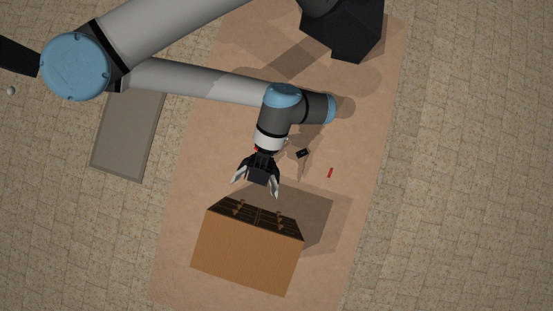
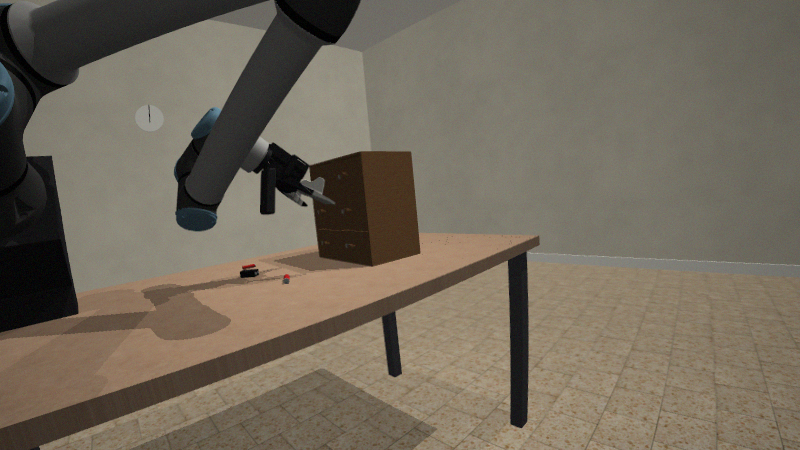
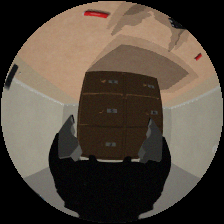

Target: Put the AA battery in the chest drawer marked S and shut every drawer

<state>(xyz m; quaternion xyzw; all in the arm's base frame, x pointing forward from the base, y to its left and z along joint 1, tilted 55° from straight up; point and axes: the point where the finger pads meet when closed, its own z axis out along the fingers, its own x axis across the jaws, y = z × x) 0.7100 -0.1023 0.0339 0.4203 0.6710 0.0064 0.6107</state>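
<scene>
We see what appears to be the AA battery, a small red cylinder (image 1: 330, 173) (image 2: 286, 278) (image 3: 198, 57) with a pale end, lying on its side on the open stretch of the table (image 1: 200, 162) (image 2: 346, 296) (image 3: 55, 40), in front of the chest and off toward one side. Near it, we find a small black block (image 1: 301, 153) (image 2: 248, 273) (image 3: 176, 23) resting on the table, with a second red object (image 1: 256, 148) (image 2: 248, 266) (image 3: 96, 14) farther across, partly hidden under the wrist from above; we cannot tell what that one is. The brown wooden chest (image 1: 247, 251) (image 2: 391, 207) (image 3: 120, 120) stands upright, its drawer fronts facing the robot, and the drawers we can see are shut, arranged in two columns of three. Their labels are too small for us to read, so we cannot tell which drawer is S. Before the chest's front, well above the table, we see the tool (image 1: 254, 190) (image 2: 319, 203) (image 3: 111, 117) fully open, its pale fingers spread wide around air and holding nothing. The arm (image 1: 173, 79) (image 2: 246, 106) reaches out from a black pedestal (image 1: 357, 38) (image 2: 39, 279) at the far end of the table, while a round clock (image 2: 149, 118) hangs on the wall (image 2: 559, 123) beyond.
</scene>
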